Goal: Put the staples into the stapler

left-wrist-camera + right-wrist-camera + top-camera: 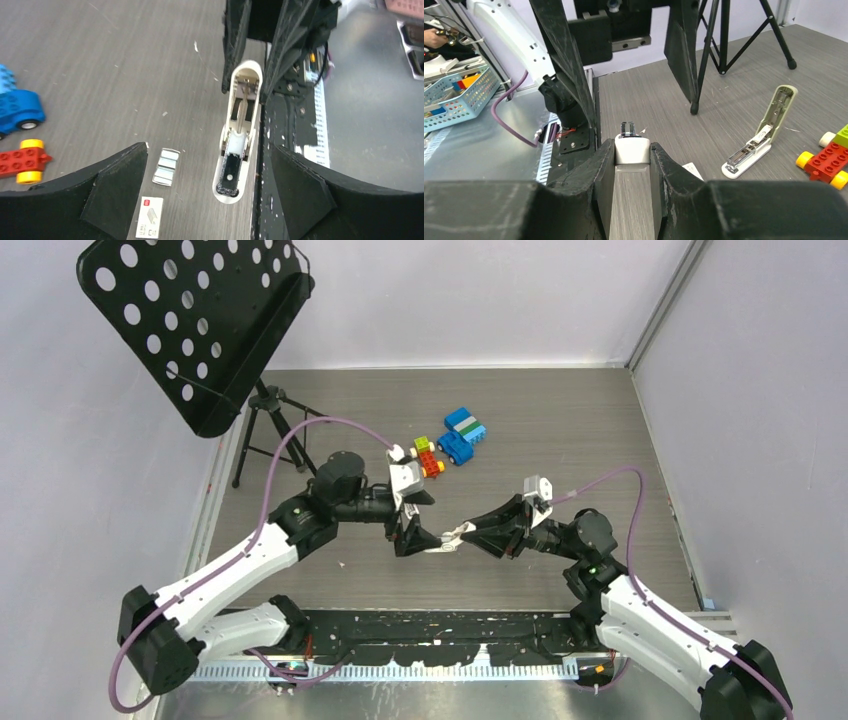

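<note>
While looking down from above and behind the arms, met first the grey wood-grain counter [560, 420], with the work gathered midway between both arms, probably for shared reach. Found the left fingers [115, 195] spread wide and pointing sideways, one on each side of the stapler [236, 132] without touching it, a stance judged to leave room for closing in around it. Found the right fingers [591, 195] pinching the rounded tip of that stapler's lid, holding it opened out with spring rod and dark channel facing up, presumably for dropping a strip in. Saw it lifted clear of the counter. Noted a blue toy car [17, 107] and a red brick toy [824, 165] close together on the far side, apparently idle. Noted a second open stapler [751, 145] standing on the counter nearer those toys, lid raised. Spotted a small white box with a red mark [150, 224] just beside the far left finger. Spotted the staples [166, 166], a short silvery strip, flat on the counter between that finger and the stapler, touching neither, not yet in the channel.
</note>
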Action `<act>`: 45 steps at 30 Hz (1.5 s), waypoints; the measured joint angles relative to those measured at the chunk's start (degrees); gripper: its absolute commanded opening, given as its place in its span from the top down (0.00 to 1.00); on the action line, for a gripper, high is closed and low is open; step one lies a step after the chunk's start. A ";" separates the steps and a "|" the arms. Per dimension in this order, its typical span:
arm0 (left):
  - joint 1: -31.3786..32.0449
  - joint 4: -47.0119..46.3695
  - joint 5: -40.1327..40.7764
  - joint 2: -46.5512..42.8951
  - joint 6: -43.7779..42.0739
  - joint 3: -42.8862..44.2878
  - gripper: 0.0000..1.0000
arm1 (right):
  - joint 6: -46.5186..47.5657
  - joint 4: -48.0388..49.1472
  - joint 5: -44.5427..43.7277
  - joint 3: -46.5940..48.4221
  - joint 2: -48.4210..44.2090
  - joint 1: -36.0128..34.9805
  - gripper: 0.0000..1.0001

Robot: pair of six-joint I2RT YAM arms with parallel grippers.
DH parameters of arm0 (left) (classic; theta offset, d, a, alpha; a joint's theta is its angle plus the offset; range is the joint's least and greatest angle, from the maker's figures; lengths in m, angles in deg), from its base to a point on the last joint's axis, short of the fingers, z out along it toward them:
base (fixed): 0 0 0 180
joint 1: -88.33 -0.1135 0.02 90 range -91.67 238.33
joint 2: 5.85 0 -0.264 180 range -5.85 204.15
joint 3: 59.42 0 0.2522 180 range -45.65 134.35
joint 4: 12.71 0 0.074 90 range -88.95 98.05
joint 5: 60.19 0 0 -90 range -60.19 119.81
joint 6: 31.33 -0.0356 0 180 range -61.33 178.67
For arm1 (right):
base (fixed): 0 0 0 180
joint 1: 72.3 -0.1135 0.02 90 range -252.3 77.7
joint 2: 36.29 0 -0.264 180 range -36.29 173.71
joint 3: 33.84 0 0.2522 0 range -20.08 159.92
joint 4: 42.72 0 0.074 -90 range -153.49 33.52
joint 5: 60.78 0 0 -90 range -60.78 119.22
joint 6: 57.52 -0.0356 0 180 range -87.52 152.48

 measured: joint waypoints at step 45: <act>8.26 -1.77 10.10 8.50 1.29 -0.74 1.00 | 1.40 -7.58 -10.21 0.35 -10.05 -0.02 0.26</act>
